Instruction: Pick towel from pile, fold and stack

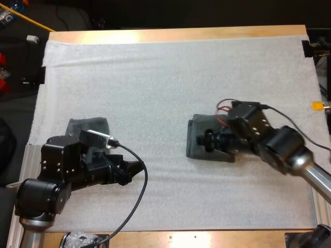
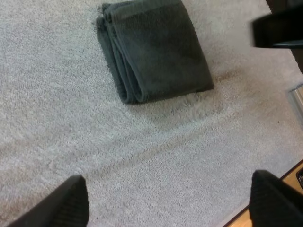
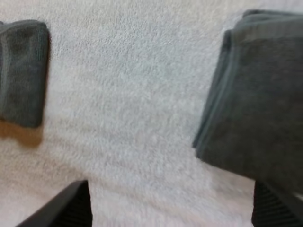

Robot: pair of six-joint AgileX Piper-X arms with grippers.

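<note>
Two arms stretch high over the white mat point(image 1: 155, 77). Left gripper point(image 2: 168, 194) open, folded towel point(image 2: 151, 52) ahead; right gripper point(image 3: 170, 203) open beside that towel, second folded towel point(image 3: 21, 71) farther ahead.

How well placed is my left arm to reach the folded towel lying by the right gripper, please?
Probably yes: the left gripper is open, with only mat between it and the folded towel. The right gripper hanging over the towel's other side may crowd it.
</note>
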